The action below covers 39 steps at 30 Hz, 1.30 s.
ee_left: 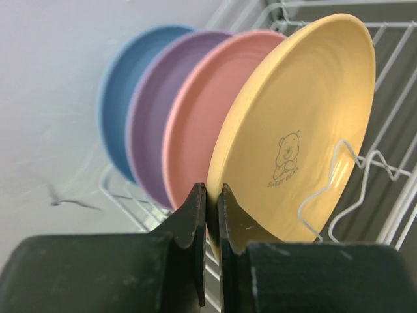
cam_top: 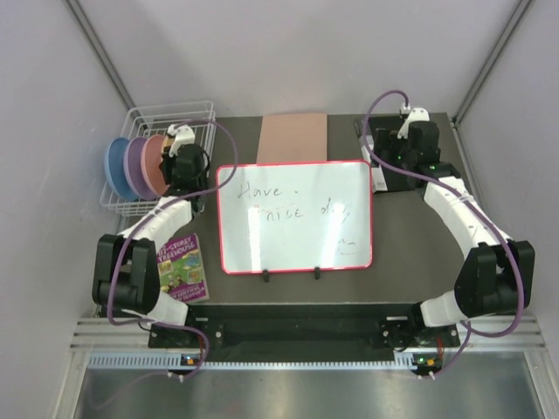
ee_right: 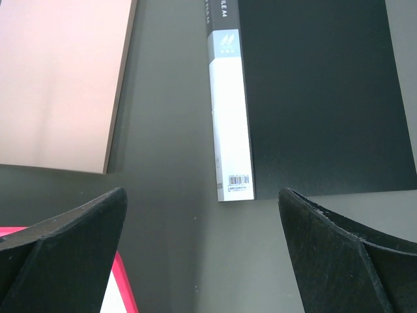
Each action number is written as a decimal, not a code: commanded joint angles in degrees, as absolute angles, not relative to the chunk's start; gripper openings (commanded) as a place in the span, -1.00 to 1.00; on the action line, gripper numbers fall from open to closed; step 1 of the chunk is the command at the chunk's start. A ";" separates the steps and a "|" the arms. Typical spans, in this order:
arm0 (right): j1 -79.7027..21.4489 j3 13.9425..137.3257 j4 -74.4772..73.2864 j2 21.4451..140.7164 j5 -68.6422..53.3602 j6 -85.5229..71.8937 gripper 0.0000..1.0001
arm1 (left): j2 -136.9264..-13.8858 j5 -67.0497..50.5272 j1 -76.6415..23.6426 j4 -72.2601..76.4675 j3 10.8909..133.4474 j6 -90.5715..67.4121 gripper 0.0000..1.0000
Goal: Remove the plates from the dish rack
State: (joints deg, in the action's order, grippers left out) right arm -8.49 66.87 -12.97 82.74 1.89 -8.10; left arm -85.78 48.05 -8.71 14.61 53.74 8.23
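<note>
**Left jaws set on the orange-yellow plate; nothing unloaded yet**

Bench (cam_top: pixel 410 236): dark top. A red-framed whiteboard (cam_top: pixel 294 215) lies at its middle and a tan board (ee_right: pixel 58 78) at the far edge.

Dish rack (cam_top: pixel 166 113): white wire, at the far left corner of the bench. All the plates stand in it on edge, close together in one row.

Plates: the left wrist view shows four, not three. From left to right they are light blue (ee_left: pixel 124 98), lilac (ee_left: pixel 156 111), pink (ee_left: pixel 208 104) and orange-yellow (ee_left: pixel 306 117). The orange-yellow plate carries a small bear print and leans against a wire tine.

Handling, by my judgement: these are light, stiff plastic, unlikely to break, with a smooth and probably slippery glaze. The rim is the only part thin enough to pinch. The neighbours stand close, so the plate should be lifted straight up and clear of the tines before it is swung away.

Left jaws: clenched to a narrow slit at the lower near rim of the orange-yellow plate. The rim appears to run between them, so I judge that plate gripped. The pink plate is just beside the left finger, and I cannot tell if it touches.

Right jaws: spread fully wide at the far right, holding nothing. They hang over a black folder (ee_right: pixel 319 91).
</note>
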 commanded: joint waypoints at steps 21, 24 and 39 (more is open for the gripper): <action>-8.88 68.21 -11.00 75.41 -3.07 -8.44 0.99 | -75.60 64.69 -23.37 18.25 64.77 16.83 -1.00; -8.88 66.54 -8.80 73.22 -7.90 -9.58 1.00 | -72.08 57.69 -23.82 8.29 67.41 6.38 -1.00; -13.62 63.28 1.84 70.93 -28.56 -18.63 0.99 | -61.70 28.67 -24.35 -3.35 63.28 -20.90 -1.00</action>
State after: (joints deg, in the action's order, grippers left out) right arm -10.02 63.42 -4.78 72.38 -22.61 -16.01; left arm -63.70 40.21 -24.05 -4.19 65.17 -11.09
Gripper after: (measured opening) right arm 0.996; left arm 0.085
